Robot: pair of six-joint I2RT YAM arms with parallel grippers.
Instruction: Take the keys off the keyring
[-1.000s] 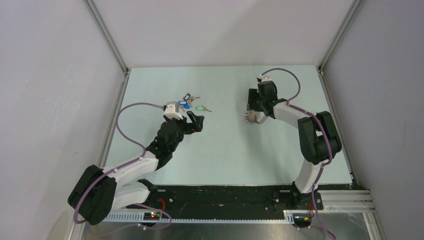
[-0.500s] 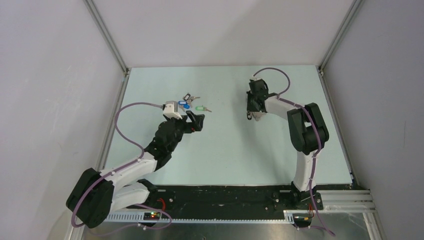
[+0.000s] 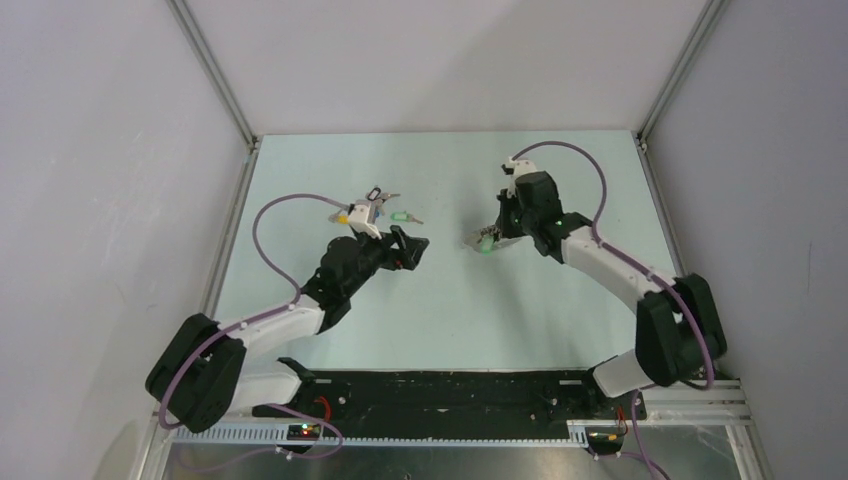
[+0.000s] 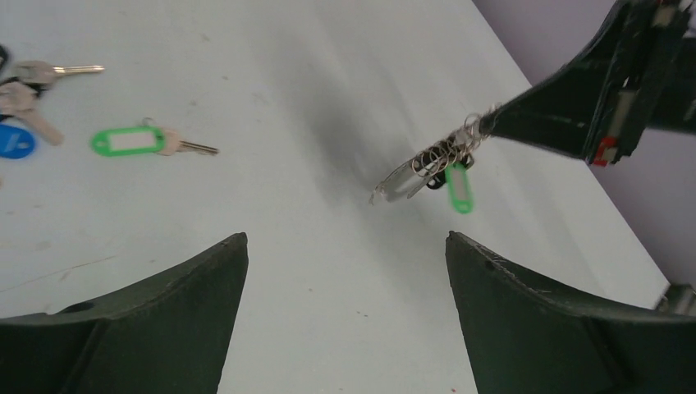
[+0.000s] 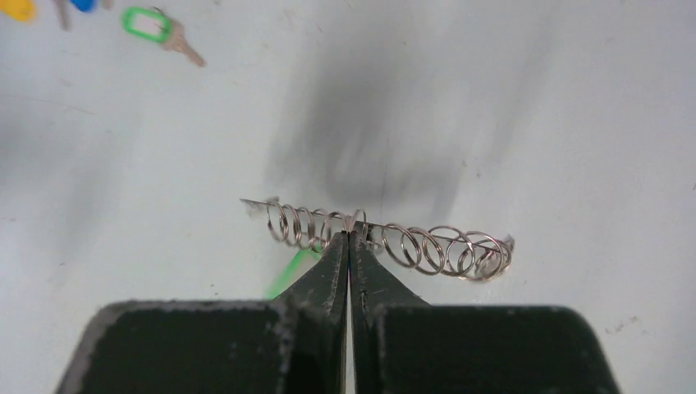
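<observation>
My right gripper (image 5: 349, 236) is shut on the keyring (image 5: 386, 238), a row of thin silvery rings held off the table. In the left wrist view the keyring (image 4: 431, 160) hangs from the right gripper's tip (image 4: 486, 125), with a flat loop (image 4: 396, 182) at its low end and a green tag (image 4: 460, 190) dangling. I cannot make out any keys on it. My left gripper (image 4: 345, 238) is open and empty, well above the table and facing the keyring. In the top view the two grippers (image 3: 415, 248) (image 3: 499, 223) sit a short gap apart.
Loose keys with plastic tags lie on the table behind my left gripper: a green-tagged one (image 4: 135, 141), a blue tag (image 4: 11, 139) and bare keys (image 4: 41, 74). The top view shows this group (image 3: 380, 205) at the back left. Grey walls (image 3: 120, 150) enclose the table.
My right gripper has shut on the keyring and raised it off the table. My left arm has turned right to face it, still open.
</observation>
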